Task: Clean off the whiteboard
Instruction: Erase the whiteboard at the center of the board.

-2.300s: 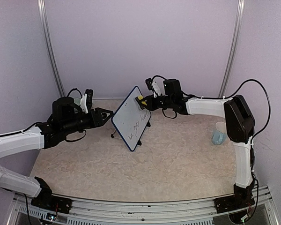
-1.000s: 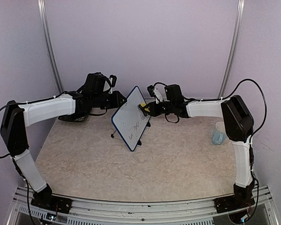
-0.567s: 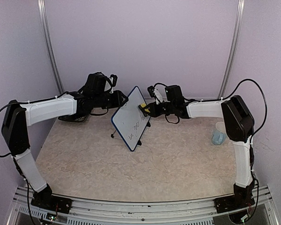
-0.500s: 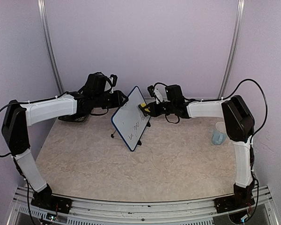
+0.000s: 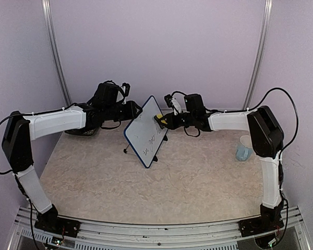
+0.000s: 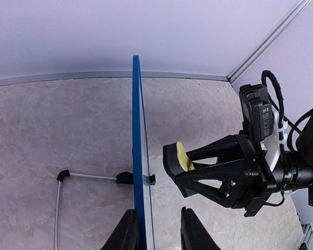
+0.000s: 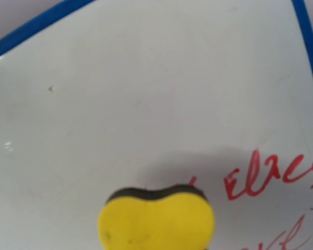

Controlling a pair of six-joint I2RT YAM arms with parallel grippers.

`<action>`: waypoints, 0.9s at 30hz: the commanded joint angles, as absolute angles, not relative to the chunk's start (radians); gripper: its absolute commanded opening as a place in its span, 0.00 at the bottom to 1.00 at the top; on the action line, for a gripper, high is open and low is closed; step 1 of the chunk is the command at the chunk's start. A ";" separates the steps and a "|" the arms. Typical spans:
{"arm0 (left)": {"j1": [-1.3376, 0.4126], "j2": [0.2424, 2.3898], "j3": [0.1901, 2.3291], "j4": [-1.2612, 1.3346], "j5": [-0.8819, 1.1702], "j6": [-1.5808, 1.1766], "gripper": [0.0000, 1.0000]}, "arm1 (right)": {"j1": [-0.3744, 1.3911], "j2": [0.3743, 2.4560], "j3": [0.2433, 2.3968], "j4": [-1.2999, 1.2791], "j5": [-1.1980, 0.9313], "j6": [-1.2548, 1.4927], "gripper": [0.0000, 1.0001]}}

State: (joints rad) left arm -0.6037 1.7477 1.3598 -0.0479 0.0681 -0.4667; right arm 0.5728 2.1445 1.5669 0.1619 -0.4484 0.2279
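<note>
One risk: left gripper [image 6: 157, 233] is straddling the whiteboard [image 5: 146, 133] edge unclamped; right gripper [image 6: 175, 161], clenching the sponge [image 7: 156, 219], could be pushing it over.

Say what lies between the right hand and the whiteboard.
A yellow sponge in the right hand, then a narrow bare gap; left wrist view shows it.

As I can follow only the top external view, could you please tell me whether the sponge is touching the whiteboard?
Observer: Not yet; the left wrist view shows a clear gap between the whiteboard and the yellow sponge held in the right gripper.
Operator: How does the left gripper stand?
Observer: Its fingers straddle the board's edge, the one on the face side standing apart from it.
Operator: And the ink's colour?
Observer: The writing is red, right of the sponge in the right wrist view.
</note>
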 commanded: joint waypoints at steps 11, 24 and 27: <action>-0.611 1.810 1.393 -0.086 0.014 -0.462 0.26 | 0.568 2.100 1.556 0.170 -0.453 0.221 0.01; -0.615 1.796 1.407 -0.106 0.027 -0.447 0.00 | 0.565 2.076 1.549 0.141 -0.439 0.198 0.01; -0.615 1.791 1.413 -0.141 0.067 -0.430 0.00 | 0.561 2.055 1.543 0.120 -0.438 0.180 0.01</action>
State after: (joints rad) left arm -0.6098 1.8000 1.3830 -0.0753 0.0200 -0.4652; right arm 0.5728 2.1307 1.5581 0.1490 -0.4438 0.2111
